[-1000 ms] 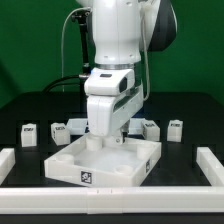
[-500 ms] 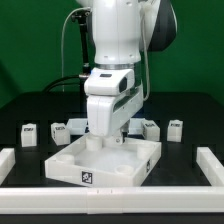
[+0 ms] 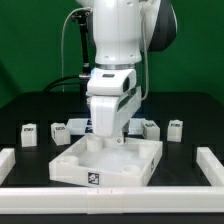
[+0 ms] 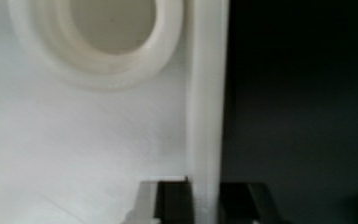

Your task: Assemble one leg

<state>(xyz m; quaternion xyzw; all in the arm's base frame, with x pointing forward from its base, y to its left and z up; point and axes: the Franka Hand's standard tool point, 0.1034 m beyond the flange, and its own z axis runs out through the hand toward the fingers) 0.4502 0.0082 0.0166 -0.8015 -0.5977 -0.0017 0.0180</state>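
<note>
Pinching the tray (image 3: 70,165) wall, leg untaken
The claw (image 4: 204,203) was clamped across the tray's far wall; sliding it slowly and level seemed wise. Beyond, the leg (image 3: 150,128) stood loose on the worktop (image 3: 195,112), just beside the tray.

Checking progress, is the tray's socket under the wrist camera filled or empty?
Empty: the socket in the tray shows a bare hollow, nothing seated inside.

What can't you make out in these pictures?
Exterior view: tags on the small pegs are too small to read.
Exterior view: the gripper tips are too small to separate from the tray.
Wrist view: the fingers are cut off by the edge; that they pinch the tray wall is clear.
</note>
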